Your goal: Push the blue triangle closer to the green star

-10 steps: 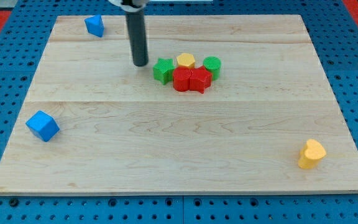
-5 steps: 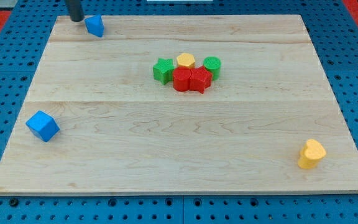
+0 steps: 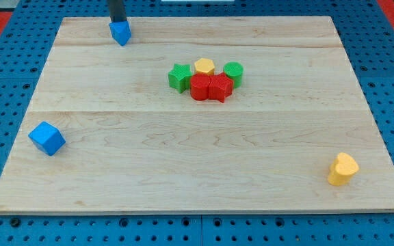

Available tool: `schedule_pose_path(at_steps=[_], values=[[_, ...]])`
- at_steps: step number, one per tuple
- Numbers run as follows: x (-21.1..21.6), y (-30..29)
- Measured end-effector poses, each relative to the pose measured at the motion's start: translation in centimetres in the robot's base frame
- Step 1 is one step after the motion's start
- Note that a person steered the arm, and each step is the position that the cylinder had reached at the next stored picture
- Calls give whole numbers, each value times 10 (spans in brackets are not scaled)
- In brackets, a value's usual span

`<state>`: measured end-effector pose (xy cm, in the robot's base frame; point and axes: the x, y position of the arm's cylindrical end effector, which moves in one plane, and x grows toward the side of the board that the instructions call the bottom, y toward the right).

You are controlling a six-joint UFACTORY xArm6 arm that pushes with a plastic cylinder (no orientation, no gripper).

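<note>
The blue triangle (image 3: 120, 32) lies near the board's top left. My tip (image 3: 117, 22) sits right behind it, touching its top side. The green star (image 3: 179, 76) lies at the left end of a cluster near the board's middle, down and to the right of the triangle.
The cluster also holds a yellow hexagon (image 3: 204, 67), a green round block (image 3: 232, 72), a red round block (image 3: 200, 87) and a red star (image 3: 219, 88). A blue cube (image 3: 46, 138) lies at the left edge. A yellow heart-like block (image 3: 343, 169) lies at the bottom right.
My rod went from beside the green star to the top left corner, then right onto the blue triangle. The triangle slid a little right and down.
</note>
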<state>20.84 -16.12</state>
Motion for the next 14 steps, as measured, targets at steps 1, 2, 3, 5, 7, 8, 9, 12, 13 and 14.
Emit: schedule_pose_path(at_steps=[1, 2, 3, 5, 7, 8, 9, 12, 13, 14], values=[[4, -2], [11, -4], [21, -31], [29, -14], [35, 18], [45, 19], [58, 19], [62, 55], [73, 50], [83, 59]])
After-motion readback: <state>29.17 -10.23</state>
